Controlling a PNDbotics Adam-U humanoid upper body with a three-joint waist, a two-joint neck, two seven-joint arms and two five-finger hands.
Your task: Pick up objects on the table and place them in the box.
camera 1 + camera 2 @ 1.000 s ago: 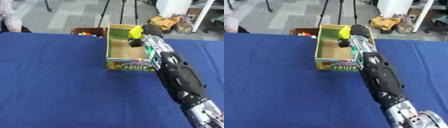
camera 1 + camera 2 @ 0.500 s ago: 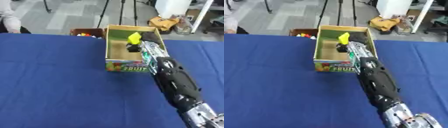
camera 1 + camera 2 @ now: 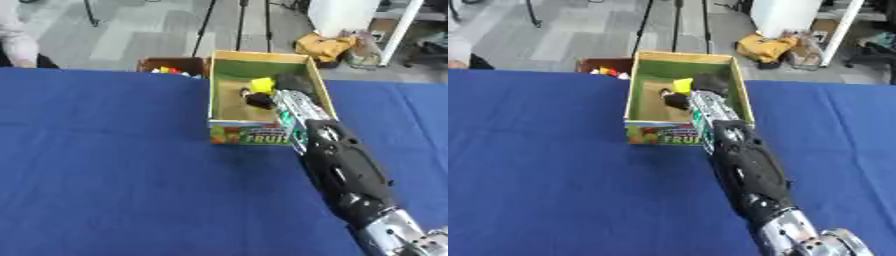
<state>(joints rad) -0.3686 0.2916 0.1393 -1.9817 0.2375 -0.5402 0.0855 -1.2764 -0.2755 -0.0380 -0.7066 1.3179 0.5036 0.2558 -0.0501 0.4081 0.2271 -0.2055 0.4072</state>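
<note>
Reaching into the box (image 3: 226, 107), the right hand (image 3: 278, 88) is seen with its fingers curled round a yellow object (image 3: 261, 84) at their tips.

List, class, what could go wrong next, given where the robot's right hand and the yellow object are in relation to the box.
1. The right hand is down inside the box with the yellow object; pulling out might drag the object along.
2. The forearm crosses the box's front right corner, so a sideways withdrawal could shift or tip the box.

Glossy black arm (image 3: 343, 172); silver joints
</note>
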